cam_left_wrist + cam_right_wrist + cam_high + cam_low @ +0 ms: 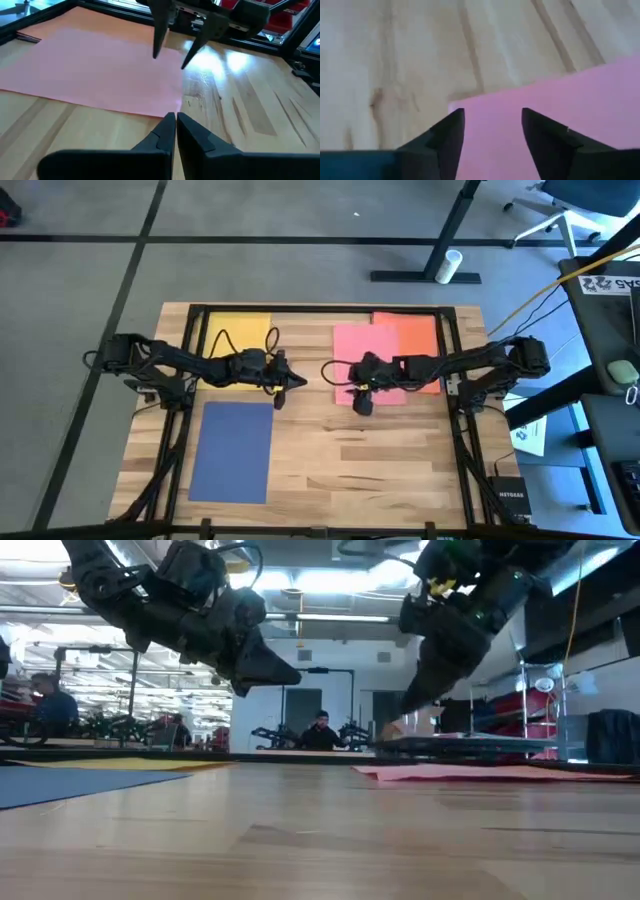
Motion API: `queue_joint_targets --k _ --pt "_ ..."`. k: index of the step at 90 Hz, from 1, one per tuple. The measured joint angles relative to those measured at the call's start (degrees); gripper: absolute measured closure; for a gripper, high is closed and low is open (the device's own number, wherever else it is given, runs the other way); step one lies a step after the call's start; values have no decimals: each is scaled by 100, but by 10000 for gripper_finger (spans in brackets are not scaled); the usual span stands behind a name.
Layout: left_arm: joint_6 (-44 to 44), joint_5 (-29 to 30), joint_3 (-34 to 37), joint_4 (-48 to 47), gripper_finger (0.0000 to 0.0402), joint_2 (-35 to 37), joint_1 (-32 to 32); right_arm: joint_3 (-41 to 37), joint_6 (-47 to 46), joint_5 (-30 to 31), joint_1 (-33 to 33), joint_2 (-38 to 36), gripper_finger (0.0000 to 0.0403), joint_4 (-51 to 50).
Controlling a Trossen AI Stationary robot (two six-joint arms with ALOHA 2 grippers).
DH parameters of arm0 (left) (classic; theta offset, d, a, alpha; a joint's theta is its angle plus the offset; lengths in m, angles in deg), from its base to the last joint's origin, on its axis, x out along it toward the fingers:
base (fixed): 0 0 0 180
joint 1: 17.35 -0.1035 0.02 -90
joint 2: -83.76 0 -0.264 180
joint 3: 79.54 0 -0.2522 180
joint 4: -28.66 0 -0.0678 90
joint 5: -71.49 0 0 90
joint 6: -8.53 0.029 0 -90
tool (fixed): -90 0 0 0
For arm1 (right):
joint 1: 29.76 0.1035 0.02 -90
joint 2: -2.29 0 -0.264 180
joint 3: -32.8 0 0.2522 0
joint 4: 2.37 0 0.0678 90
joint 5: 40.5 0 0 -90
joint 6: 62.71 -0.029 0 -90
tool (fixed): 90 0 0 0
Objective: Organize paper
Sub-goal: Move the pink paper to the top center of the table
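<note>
The right gripper, fingers spread wide, hangs over the pink sheet's corner, possibly just touching it. The orange sheet lies at its 3 o'clock. The left gripper, pinched closed, hovers mid-table; yellow sheet at 11 o'clock, navy sheet at 7.

A pale wooden table is showing smooth, lightly glossy planks; matt pink paper, orange paper and navy blue paper are lying flat.

yellow sheet | pink sheet | orange sheet | navy sheet | light wood table
</note>
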Motion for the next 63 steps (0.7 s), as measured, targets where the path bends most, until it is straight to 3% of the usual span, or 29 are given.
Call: queue_joint_targets --k 23,42,63 --pt "-12 0 0 4 402 0 14 -396 110 266 -6 2 387 101" --pt "151 -1 0 7 402 0 120 -664 -34 228 -311 4 391 218" --pt "154 0 0 13 402 0 116 -672 -44 -349 -676 484 399 613"
